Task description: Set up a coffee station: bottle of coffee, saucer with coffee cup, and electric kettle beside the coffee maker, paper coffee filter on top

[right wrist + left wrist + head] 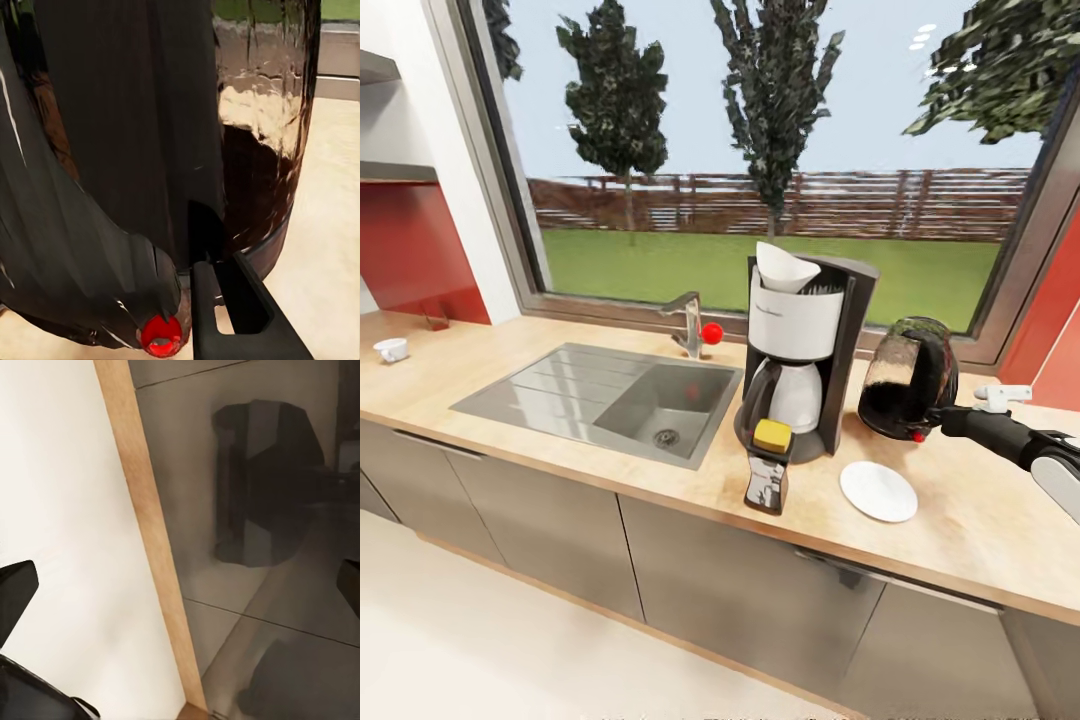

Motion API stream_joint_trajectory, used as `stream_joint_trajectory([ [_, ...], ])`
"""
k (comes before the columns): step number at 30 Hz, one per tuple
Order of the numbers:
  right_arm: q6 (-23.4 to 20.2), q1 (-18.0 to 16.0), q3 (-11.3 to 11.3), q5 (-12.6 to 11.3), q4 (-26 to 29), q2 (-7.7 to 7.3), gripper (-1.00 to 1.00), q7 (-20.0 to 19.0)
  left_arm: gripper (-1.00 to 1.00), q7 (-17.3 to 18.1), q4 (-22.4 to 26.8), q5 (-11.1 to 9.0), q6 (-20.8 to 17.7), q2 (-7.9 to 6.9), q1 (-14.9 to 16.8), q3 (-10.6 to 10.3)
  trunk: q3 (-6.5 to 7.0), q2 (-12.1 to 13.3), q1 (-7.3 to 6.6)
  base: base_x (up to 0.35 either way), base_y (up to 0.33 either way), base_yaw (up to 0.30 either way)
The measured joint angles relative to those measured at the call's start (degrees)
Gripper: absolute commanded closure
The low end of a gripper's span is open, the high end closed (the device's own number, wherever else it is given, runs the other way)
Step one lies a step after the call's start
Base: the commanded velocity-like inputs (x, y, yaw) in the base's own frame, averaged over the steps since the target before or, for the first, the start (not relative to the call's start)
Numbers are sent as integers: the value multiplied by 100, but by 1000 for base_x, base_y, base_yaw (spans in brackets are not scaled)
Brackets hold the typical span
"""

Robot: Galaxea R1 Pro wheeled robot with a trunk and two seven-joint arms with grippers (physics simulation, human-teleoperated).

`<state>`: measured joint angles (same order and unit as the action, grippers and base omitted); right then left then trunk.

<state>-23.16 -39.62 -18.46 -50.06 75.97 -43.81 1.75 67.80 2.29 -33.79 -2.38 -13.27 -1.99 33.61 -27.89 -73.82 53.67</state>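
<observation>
The black coffee maker point(800, 350) stands on the kitchen countertop point(980, 520), right of the sink. A white paper coffee filter point(785, 268) lies on its top. The bottle of coffee point(770, 470) with its yellow lid stands just in front of it. To the right of the bottle lies the white saucer point(878, 491). My right gripper point(938, 418) is shut on the handle of the electric kettle point(908, 380), which stands right of the coffee maker; the kettle point(255, 135) is close up in the right wrist view. The coffee cup point(392, 349) sits far left. My left gripper point(180, 592) is open.
A grey steel sink point(610, 395) with a faucet point(690, 325) is left of the coffee maker. A small white object point(1000, 397) lies by the window at the right. Grey wall shelves point(395, 172) hang at the upper left. The left wrist view looks down the counter edge point(150, 547) to the floor.
</observation>
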Motion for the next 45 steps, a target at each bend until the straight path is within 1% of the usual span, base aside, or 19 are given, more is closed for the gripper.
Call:
stream_joint_trajectory([
  [37,0,0,0,0,0,0,100,0,-100,0,0,0,0,0,0,0,-327,0,0,0,0,0],
  [45,0,-14,59,-22,28,2,100,-3,-100,0,0,0,0,0,-1,1,-396,-2,-1,0,0,0],
])
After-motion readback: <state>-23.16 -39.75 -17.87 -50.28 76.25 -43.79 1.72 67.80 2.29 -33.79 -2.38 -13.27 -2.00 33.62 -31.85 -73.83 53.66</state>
